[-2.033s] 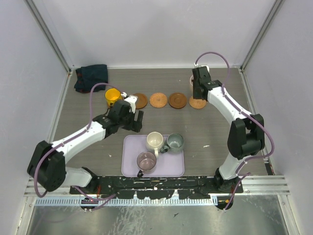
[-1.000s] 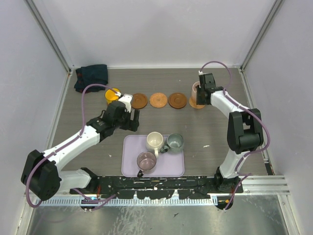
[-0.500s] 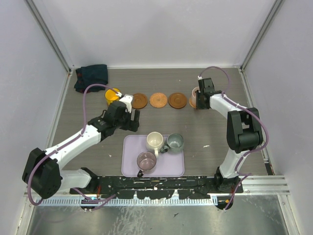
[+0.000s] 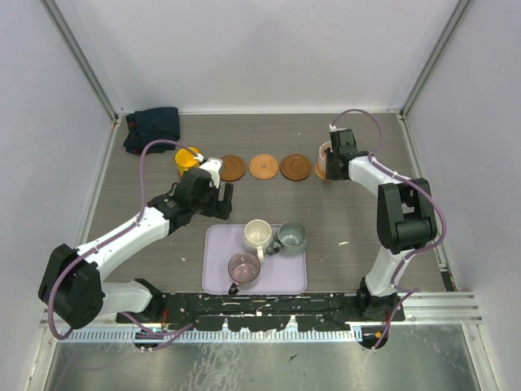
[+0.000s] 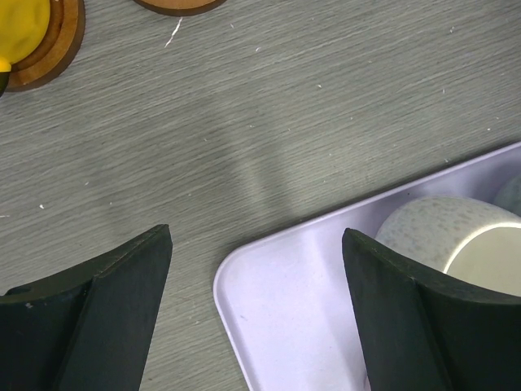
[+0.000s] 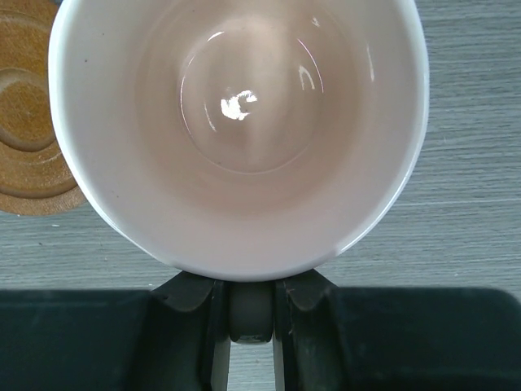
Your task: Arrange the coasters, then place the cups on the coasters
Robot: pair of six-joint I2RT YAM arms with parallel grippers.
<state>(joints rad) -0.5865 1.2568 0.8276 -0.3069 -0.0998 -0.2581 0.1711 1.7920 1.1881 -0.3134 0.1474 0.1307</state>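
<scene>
Five coasters [image 4: 264, 167] lie in a row at the far side. My right gripper [image 6: 251, 297] is clenched on the handle of the pink cup [image 6: 236, 122], upright at the row's right end; I cannot tell whether it touches the coaster beneath. My left gripper [image 5: 256, 240] is spread wide, empty, over the tray [image 5: 277, 326] corner, near the cream cup [image 5: 444, 236]. The yellow cup [image 5: 20, 20] sits on the leftmost coaster.

This looked like a robot lab. A grey table [image 4: 350, 213] sat inside white walls [image 4: 260, 57] with metal posts [image 4: 81, 61]. A white left arm [image 4: 122, 235] and a white right arm [image 4: 370, 171] were bolted to a metal rail [image 4: 440, 303] in front
</scene>
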